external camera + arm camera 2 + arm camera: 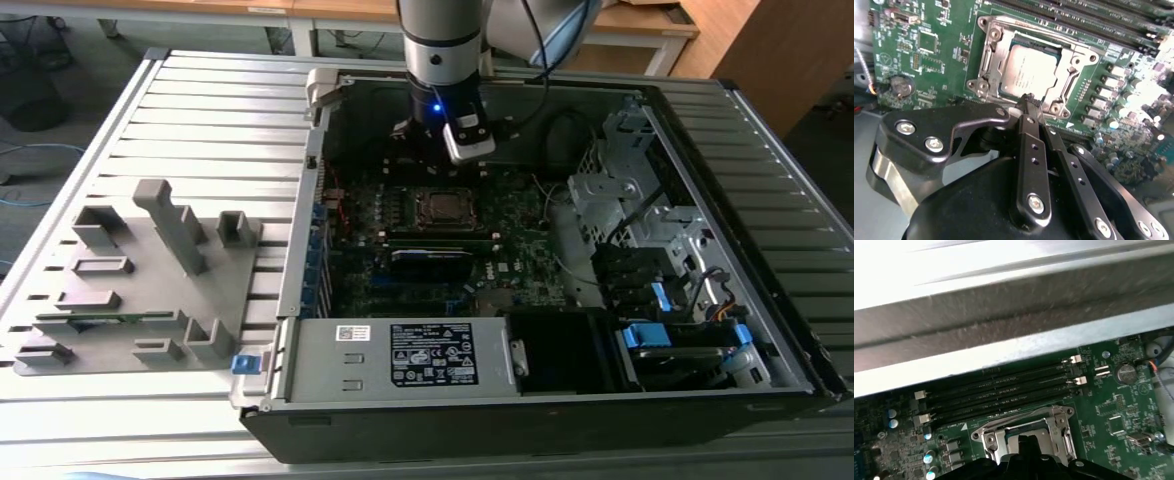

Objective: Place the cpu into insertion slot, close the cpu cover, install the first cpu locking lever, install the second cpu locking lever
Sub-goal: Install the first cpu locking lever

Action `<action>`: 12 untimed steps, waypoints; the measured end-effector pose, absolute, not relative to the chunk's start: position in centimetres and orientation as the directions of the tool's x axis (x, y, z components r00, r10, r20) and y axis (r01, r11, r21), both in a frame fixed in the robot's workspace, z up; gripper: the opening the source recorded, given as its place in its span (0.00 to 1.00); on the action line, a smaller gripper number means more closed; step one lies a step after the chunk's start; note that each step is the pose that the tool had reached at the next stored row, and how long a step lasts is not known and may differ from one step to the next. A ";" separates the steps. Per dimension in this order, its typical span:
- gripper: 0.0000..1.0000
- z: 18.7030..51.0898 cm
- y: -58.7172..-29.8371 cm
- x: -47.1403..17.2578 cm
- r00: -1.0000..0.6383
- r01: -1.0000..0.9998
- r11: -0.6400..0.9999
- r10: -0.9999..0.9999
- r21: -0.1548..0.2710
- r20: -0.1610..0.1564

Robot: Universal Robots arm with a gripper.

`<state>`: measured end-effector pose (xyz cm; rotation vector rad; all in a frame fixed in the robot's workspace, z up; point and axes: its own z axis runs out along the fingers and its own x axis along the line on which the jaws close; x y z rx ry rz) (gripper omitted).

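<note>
In the second wrist view the cpu [1029,70] lies flat in the insertion slot [1051,50] at the upper middle of the frame, its silver-grey metal top showing through the square window of the cpu cover [990,60], a thin stamped steel frame that appears folded down around the chip. The gripper [1029,100] sits just short of the socket's near edge; its slim black fingers [1031,145] are pressed together and hold nothing.

In the exterior view the arm stands over the open computer case [694,130], which rests on a ribbed grey tabletop [200,110], with the socket at the frame's centre on the green motherboard [521,225].

By my judgement the chip is light, rigid and smooth-topped, with delicate contacts underneath, so it is best held by its edges. The cover looks stiff but thin, best pushed on its flat rim.

In the first wrist view the long black memory slots [999,390] run beside the socket.
</note>
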<state>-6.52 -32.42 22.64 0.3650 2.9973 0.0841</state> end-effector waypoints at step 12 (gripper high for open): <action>0.11 23.2 -32.4 -6.5 -0.971 0.204 0.977 0.209 0.057 -0.116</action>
